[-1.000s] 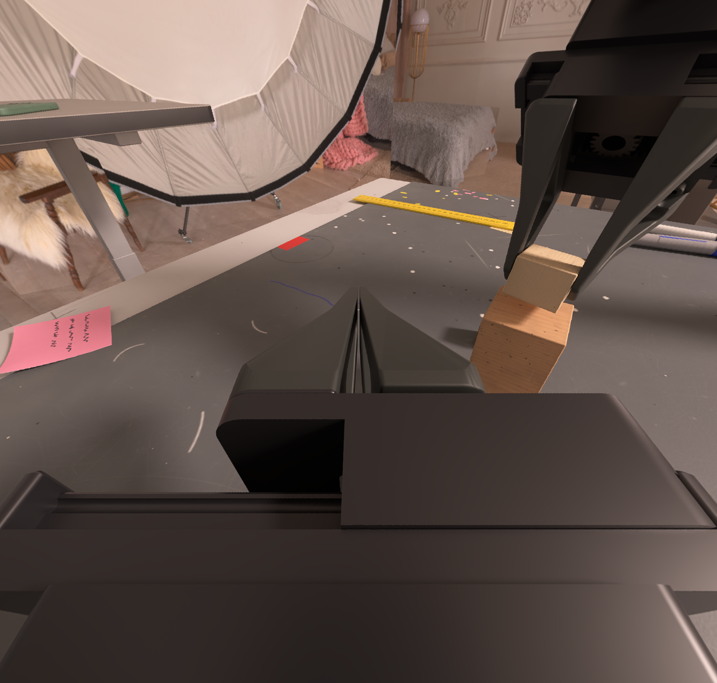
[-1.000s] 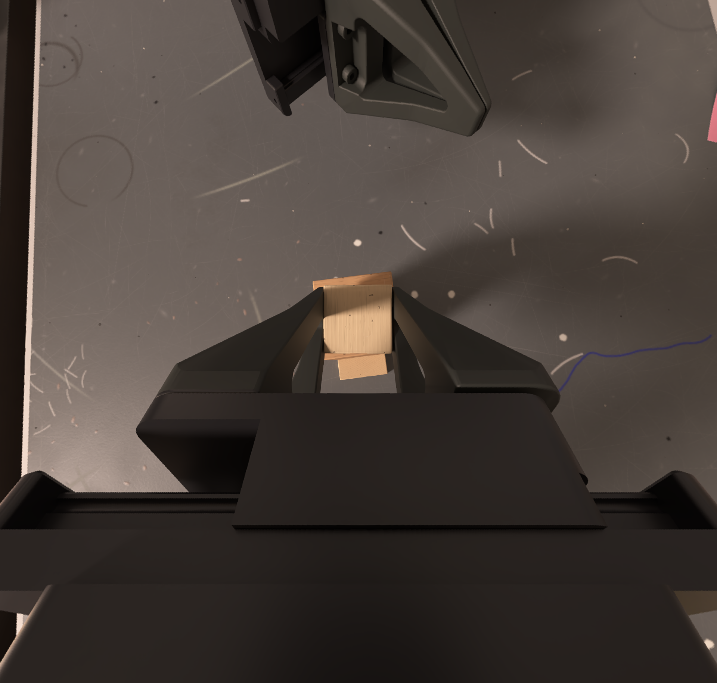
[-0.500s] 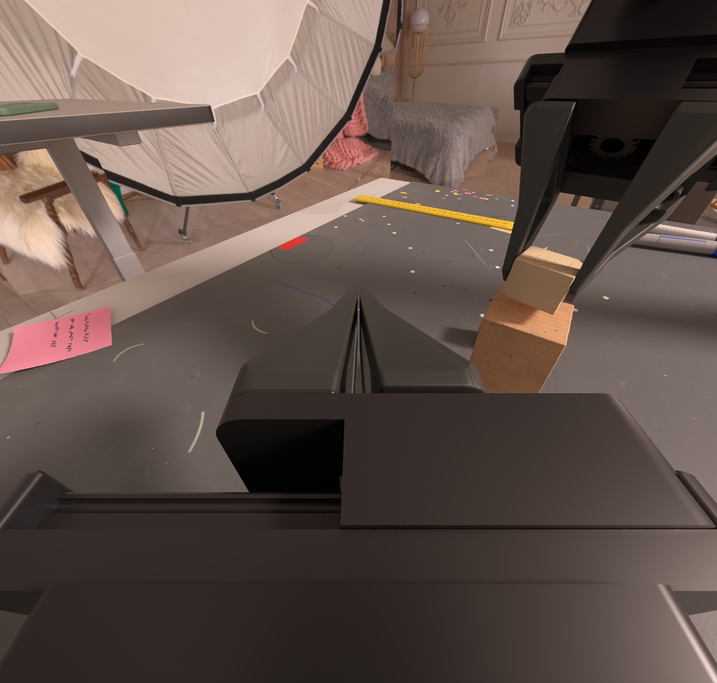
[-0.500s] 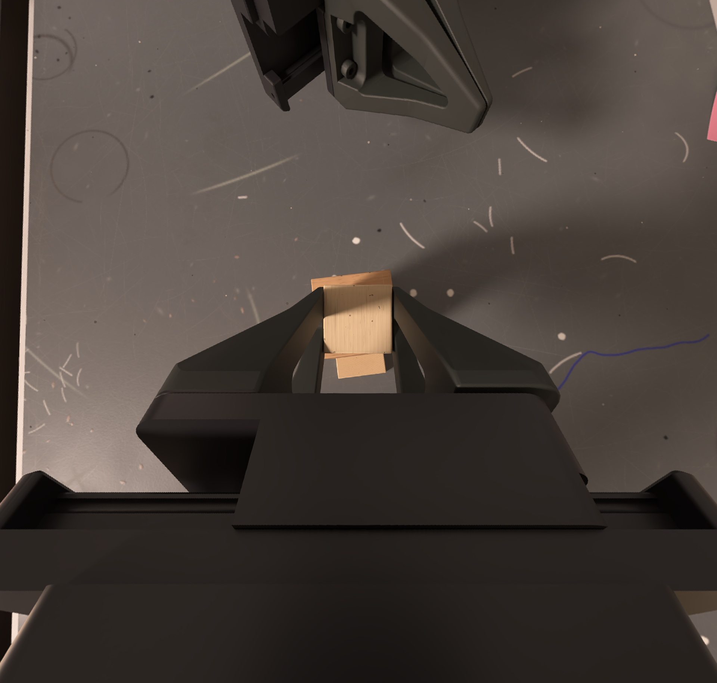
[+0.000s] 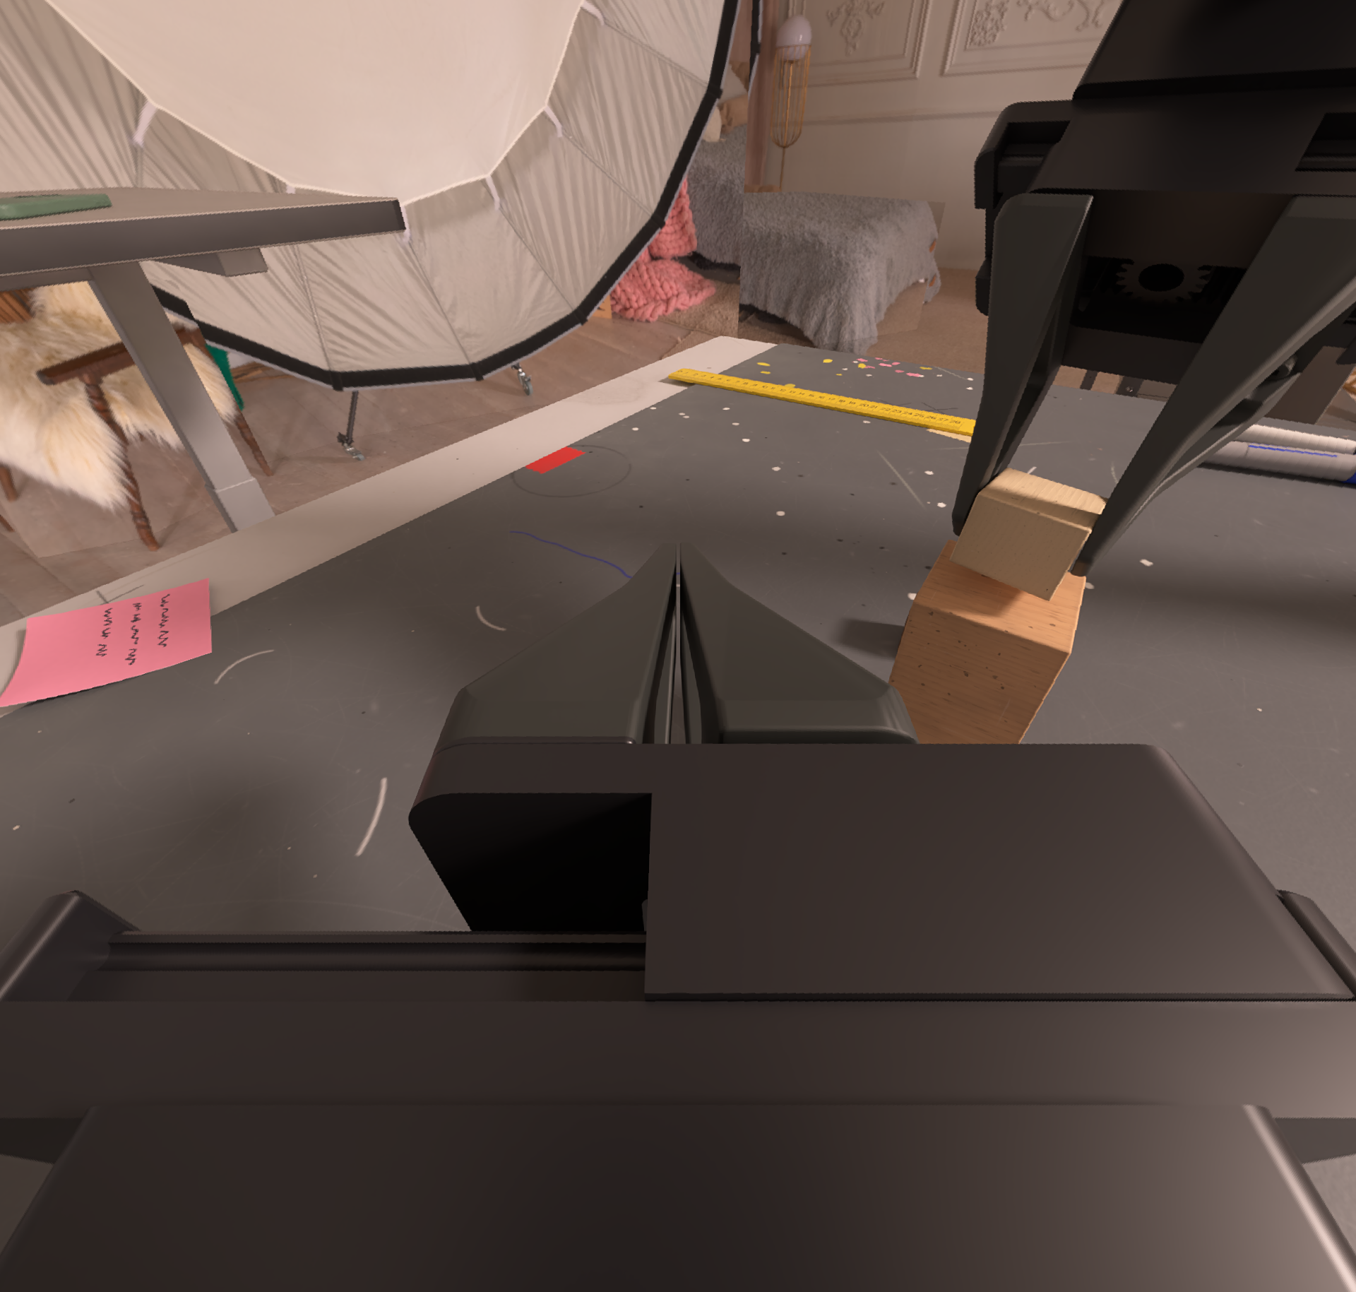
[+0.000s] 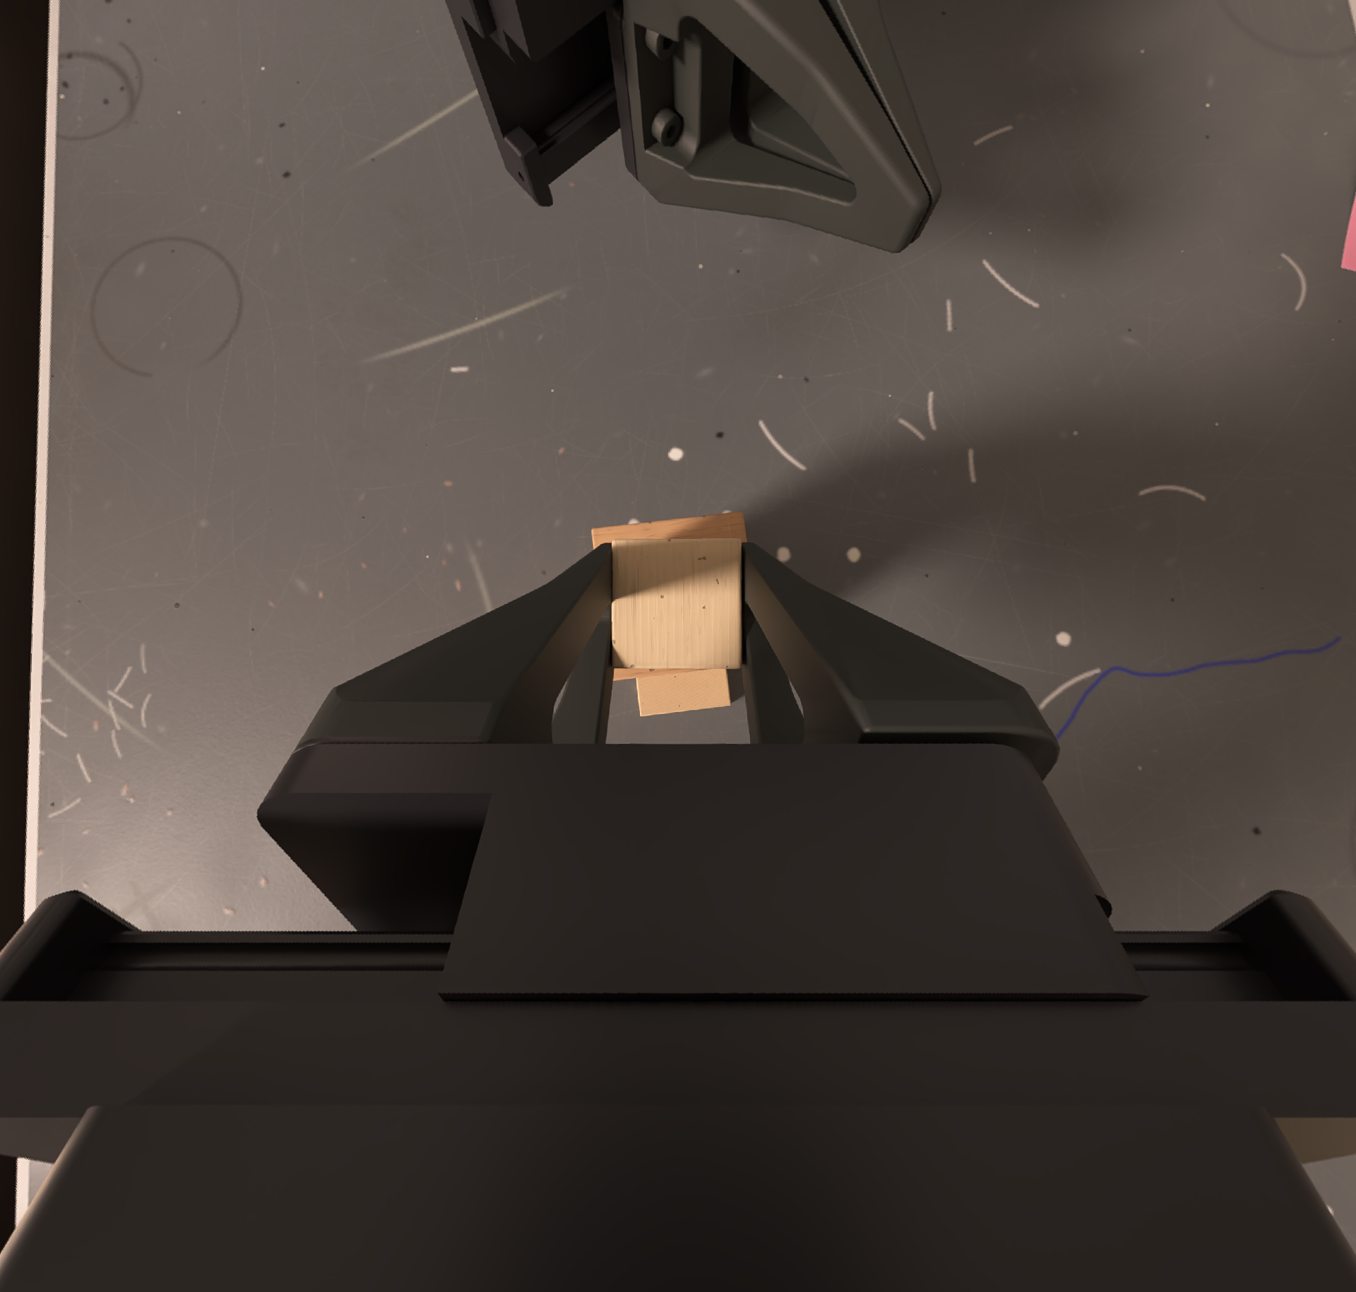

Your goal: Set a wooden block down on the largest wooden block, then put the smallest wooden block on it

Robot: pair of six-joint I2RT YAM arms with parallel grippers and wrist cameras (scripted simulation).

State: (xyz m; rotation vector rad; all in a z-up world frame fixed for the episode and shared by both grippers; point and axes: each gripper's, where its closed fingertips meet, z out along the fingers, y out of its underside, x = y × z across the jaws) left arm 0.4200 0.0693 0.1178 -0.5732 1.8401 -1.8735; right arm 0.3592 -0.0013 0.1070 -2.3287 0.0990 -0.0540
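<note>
My right gripper (image 6: 679, 600) pinched a pale wooden block (image 6: 676, 603) between its fingertips, pointing down at the grey table (image 6: 367, 449), while my left gripper (image 5: 676, 559) hung nearby with its fingers pressed together and nothing between them. From the left wrist view the pale block (image 5: 1023, 532) sat tilted, one low corner touching or nearly touching the top of the darker, larger block (image 5: 983, 658) that stood on the table. Only slivers of that larger block (image 6: 682, 692) showed past the pale one from above. I judged the step in hand to be setting the pale block down on the larger one, and to do it well I needed to level the tilt so a flat face met the top squarely, centre it over the larger block, lower until it rested fully, and only then spread the fingers and lift straight up. Letting go while tilted could have let it slide off the edge. The pale block looked close to a cube, so I could not pick out a long axis; its upper face slanted towards the left wrist camera. I could see only part of a third, smallest block, in the right wrist view.
</note>
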